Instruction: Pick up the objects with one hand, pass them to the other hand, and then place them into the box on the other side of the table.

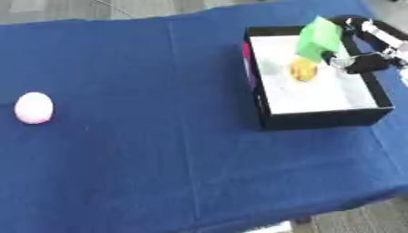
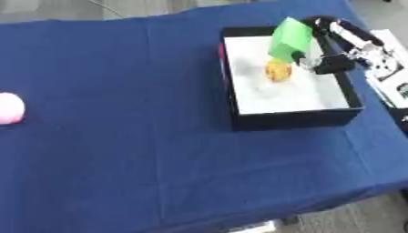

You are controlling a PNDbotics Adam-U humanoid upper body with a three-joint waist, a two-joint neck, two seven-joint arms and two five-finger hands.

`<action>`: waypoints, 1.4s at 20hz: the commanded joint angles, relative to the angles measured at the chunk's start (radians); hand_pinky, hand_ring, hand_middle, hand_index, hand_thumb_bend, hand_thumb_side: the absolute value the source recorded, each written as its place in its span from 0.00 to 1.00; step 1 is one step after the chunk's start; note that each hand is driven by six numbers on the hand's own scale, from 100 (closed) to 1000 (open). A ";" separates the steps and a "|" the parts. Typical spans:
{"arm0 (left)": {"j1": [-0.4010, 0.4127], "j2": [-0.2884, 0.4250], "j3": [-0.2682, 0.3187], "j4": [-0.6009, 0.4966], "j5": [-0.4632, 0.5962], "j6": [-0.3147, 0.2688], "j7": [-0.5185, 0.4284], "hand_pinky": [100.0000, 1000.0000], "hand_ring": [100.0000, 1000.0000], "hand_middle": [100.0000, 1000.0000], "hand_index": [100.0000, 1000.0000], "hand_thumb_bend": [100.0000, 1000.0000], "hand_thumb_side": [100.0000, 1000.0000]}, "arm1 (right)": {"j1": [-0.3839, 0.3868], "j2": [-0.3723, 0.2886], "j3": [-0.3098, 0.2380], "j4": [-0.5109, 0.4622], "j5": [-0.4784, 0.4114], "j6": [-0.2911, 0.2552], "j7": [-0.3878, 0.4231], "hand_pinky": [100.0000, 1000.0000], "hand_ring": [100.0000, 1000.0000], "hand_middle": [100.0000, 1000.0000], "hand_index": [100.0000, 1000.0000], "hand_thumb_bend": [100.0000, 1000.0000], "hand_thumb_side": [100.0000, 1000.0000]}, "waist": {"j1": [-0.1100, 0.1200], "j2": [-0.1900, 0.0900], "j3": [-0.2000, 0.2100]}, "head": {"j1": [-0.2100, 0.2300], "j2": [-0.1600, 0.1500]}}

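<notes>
Right hand (image 2: 331, 54), black with silver joints, reaches in from the upper right and sits over the far right portion of the black-walled rectangular box (image 1: 318, 119) with a white floor. Its fingers are open, letting go of a bright green block-shaped object (image 1: 320, 36), which is tilted above the box's far end. Directly below the green object, a small yellow-orange rounded object (image 1: 303, 69) lies on the white floor of the box, near the middle of its far half. A narrow pink item (image 1: 246, 52) shows at the box's left wall; its shape cannot be made out.

On the left side of the blue cloth-covered table (image 1: 159, 150), well apart from the box, a pale pink egg-shaped object (image 1: 34, 108) rests on the cloth. In the right eye view it is cut by the picture's left edge.

Left hand: not visible in either view.
</notes>
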 commanded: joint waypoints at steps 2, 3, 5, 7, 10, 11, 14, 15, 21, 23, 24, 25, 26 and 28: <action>-0.029 0.058 0.022 0.033 -0.003 -0.026 -0.059 0.94 0.85 0.74 0.88 0.28 0.46 | -0.004 -0.062 -0.020 0.027 0.075 -0.085 0.026 1.00 1.00 1.00 1.00 0.34 0.00 | -0.001 -0.015 0.001 | 0.010 -0.010; -0.037 0.062 0.027 0.052 -0.001 -0.035 -0.084 0.94 0.86 0.74 0.88 0.31 0.44 | -0.003 -0.064 -0.025 0.030 0.096 -0.099 0.025 1.00 1.00 1.00 1.00 0.32 0.00 | -0.001 -0.016 0.001 | 0.013 -0.009; -0.060 0.071 0.031 0.098 -0.009 -0.059 -0.136 0.95 0.87 0.75 0.88 0.36 0.41 | -0.001 -0.070 -0.032 0.034 0.137 -0.117 0.017 1.00 1.00 1.00 1.00 0.33 0.00 | -0.002 -0.018 -0.001 | 0.021 -0.006; -0.088 0.079 0.029 0.149 -0.017 -0.089 -0.198 0.96 0.89 0.76 0.88 0.43 0.40 | 0.002 -0.074 -0.037 0.032 0.170 -0.129 0.013 1.00 1.00 1.00 1.00 0.32 0.00 | -0.002 -0.019 -0.003 | 0.029 -0.004; -0.141 0.088 0.029 0.227 -0.048 -0.145 -0.291 0.95 0.90 0.76 0.88 0.51 0.39 | 0.009 -0.077 -0.046 0.019 0.183 -0.134 0.010 1.00 1.00 1.00 1.00 0.30 0.00 | -0.001 -0.021 -0.006 | 0.044 -0.002; -0.161 0.088 0.030 0.256 -0.065 -0.164 -0.316 0.95 0.90 0.76 0.88 0.53 0.38 | 0.010 -0.075 -0.051 0.007 0.168 -0.132 0.011 1.00 1.00 1.00 1.00 0.29 0.00 | 0.000 -0.021 -0.007 | 0.053 -0.001; -0.217 0.080 0.028 0.348 -0.117 -0.223 -0.381 0.95 0.91 0.77 0.87 0.57 0.38 | 0.006 -0.064 -0.076 -0.053 0.057 -0.107 0.024 1.00 1.00 1.00 1.00 0.25 0.00 | 0.002 -0.021 -0.011 | 0.094 0.003; -0.234 0.077 0.027 0.377 -0.139 -0.243 -0.401 0.96 0.92 0.77 0.87 0.58 0.39 | 0.003 -0.062 -0.086 -0.081 0.006 -0.090 0.027 1.00 1.00 1.00 1.00 0.18 0.00 | 0.003 -0.021 -0.013 | 0.110 0.004; -0.314 0.026 0.035 0.530 -0.245 -0.319 -0.471 0.95 0.92 0.76 0.86 0.62 0.46 | 0.004 -0.069 -0.131 -0.246 -0.188 -0.021 -0.005 1.00 1.00 1.00 1.00 0.11 0.00 | 0.003 -0.022 -0.020 | 0.171 0.006; -0.337 0.005 0.035 0.574 -0.278 -0.339 -0.490 0.95 0.92 0.76 0.85 0.62 0.46 | 0.002 -0.064 -0.138 -0.285 -0.232 -0.003 -0.017 1.00 1.00 1.00 1.00 0.07 0.00 | 0.002 -0.022 -0.022 | 0.183 0.005; -0.350 -0.006 0.035 0.597 -0.299 -0.347 -0.497 0.95 0.92 0.76 0.85 0.62 0.45 | 0.000 -0.061 -0.139 -0.304 -0.253 0.006 -0.020 1.00 1.00 1.00 1.00 0.04 0.00 | 0.002 -0.022 -0.023 | 0.189 0.003; -0.363 -0.018 0.037 0.619 -0.323 -0.352 -0.499 0.95 0.92 0.76 0.85 0.63 0.45 | -0.003 -0.057 -0.139 -0.323 -0.276 0.016 -0.022 1.00 1.00 1.00 1.00 0.00 0.00 | 0.001 -0.022 -0.024 | 0.194 0.002; -0.376 -0.032 0.040 0.641 -0.347 -0.355 -0.495 0.95 0.92 0.76 0.86 0.62 0.44 | -0.006 -0.053 -0.139 -0.342 -0.300 0.028 -0.023 1.00 1.00 1.00 1.00 0.00 0.00 | 0.000 -0.022 -0.025 | 0.198 0.001; -0.398 -0.061 0.048 0.678 -0.382 -0.359 -0.478 0.94 0.92 0.76 0.87 0.62 0.43 | -0.009 -0.045 -0.135 -0.377 -0.347 0.052 -0.025 1.00 1.00 1.00 1.00 0.00 0.00 | -0.001 -0.020 -0.026 | 0.202 -0.001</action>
